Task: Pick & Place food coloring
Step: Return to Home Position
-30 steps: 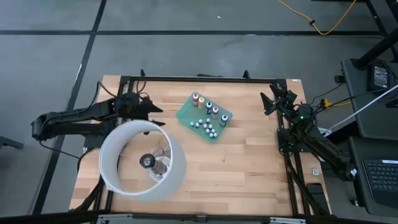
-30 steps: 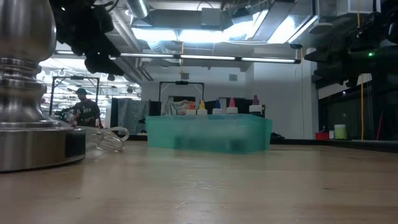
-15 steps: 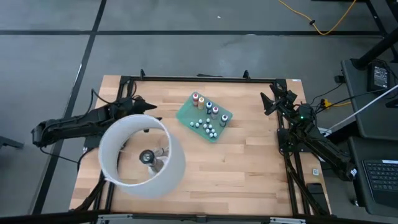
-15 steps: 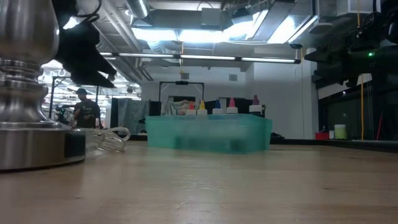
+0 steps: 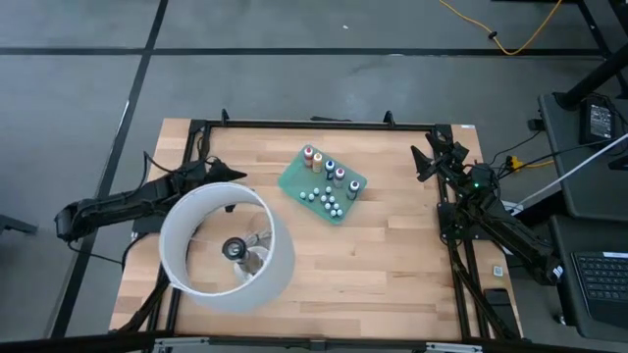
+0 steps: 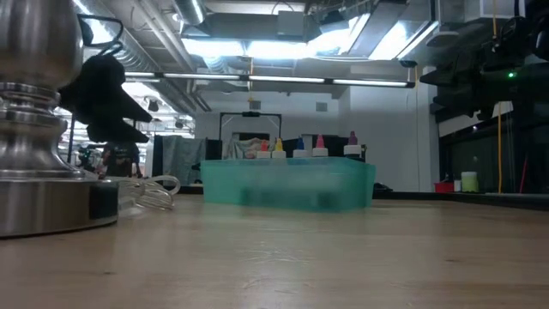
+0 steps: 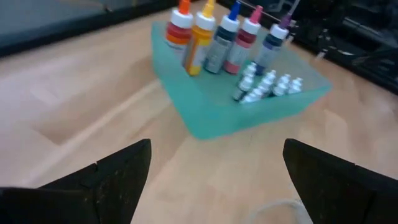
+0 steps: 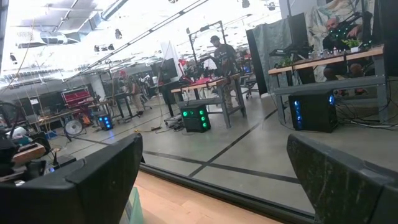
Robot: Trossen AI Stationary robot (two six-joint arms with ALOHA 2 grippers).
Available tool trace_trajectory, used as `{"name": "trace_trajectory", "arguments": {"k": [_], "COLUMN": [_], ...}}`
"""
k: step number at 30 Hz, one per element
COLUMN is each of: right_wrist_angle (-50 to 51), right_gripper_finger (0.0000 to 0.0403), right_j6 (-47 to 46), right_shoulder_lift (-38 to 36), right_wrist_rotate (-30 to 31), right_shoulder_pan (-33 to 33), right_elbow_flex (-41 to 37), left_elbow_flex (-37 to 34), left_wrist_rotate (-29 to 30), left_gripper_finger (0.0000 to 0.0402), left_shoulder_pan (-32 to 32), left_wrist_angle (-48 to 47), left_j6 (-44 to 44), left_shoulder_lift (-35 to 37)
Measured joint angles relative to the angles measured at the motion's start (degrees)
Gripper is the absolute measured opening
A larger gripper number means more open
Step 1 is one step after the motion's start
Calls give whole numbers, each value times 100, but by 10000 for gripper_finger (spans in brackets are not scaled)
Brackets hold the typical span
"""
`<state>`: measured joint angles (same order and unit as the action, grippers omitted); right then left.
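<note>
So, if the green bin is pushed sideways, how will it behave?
It would probably slide easily: the green bin looks shallow and light. The tall bottles inside are narrow and upright, so they may tip.

Top-down, table-level, left wrist share bin

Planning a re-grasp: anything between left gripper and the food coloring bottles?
Nothing visible. Bare table lies between the open left gripper and the green bin holding the food coloring bottles; the lamp stands beside the gripper, off that line. Right gripper waits at the right edge.
</note>
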<state>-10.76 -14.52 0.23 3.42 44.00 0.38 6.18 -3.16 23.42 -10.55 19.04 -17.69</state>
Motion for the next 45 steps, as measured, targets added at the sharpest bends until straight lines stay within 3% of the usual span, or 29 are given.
{"name": "trace_trajectory", "arguments": {"k": [12,19,31,35,39,45], "right_wrist_angle": [2,1,2,2,2,8], "right_gripper_finger": [399,399,399,399,399,399], "right_j6": [0,0,0,0,0,0], "right_shoulder_lift": [0,0,0,0,0,1], "right_wrist_rotate": [0,0,-1,-1,0,0], "right_shoulder_pan": [-1,-2,0,-1,-1,-1], "right_elbow_flex": [1,0,0,-1,1,1], "left_elbow_flex": [-219,-220,-267,-571,-571,-571], "left_wrist_rotate": [856,859,1766,1354,784,857], "left_gripper_finger": [359,359,359,359,359,359], "left_shoulder_pan": [0,-4,-7,-7,-13,-4], "left_wrist_angle": [305,161,401,1294,1199,1209], "left_j6": [-929,-1388,-1690,-1679,-1948,-2083], "left_shoulder_lift": [865,1634,1768,1770,1770,1770]}}
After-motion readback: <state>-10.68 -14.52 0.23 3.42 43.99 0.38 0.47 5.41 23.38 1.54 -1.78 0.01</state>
